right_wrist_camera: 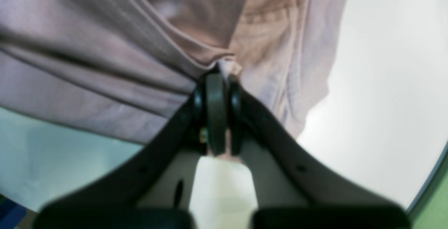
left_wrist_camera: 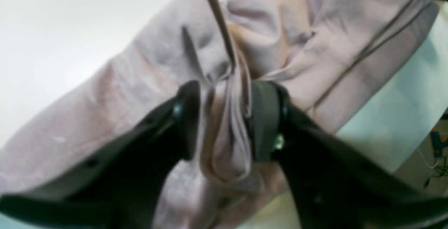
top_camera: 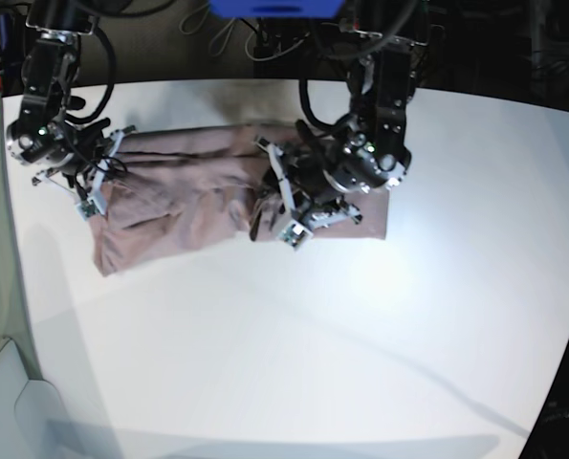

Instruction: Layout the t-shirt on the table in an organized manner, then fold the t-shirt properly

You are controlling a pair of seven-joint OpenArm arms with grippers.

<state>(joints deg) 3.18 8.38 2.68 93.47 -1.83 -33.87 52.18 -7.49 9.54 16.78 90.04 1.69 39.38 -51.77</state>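
Your left pincer [left_wrist_camera: 227,120] is standing with its jaws parted around a bunched ridge of the dusty mauve, soft cotton t-shirt [top_camera: 198,196]; the right-hand pad is touching the cloth, while the left-hand one is showing a gap, so I cannot tell whether it is gripping or letting go. Your right pincer [right_wrist_camera: 218,110] is pressing together on a gathered edge of the same shirt, with folds fanning out from the pinch.

In the base view the shirt is lying as a wrinkled band across the upper part of the large, matte white tabletop [top_camera: 294,354], stretched between the right pincer at upper left and the left pincer near upper centre.

You are judging this as the laying-out step: the cloth is not yet flat, so folding is premature. The next move is probably calling for an even spread that pulls the creases out without dragging the shirt off square.

Only the wrist views are showing how the jaws are meeting the fabric; only the base view is showing the shirt's whole outline and the bare tabletop below it.
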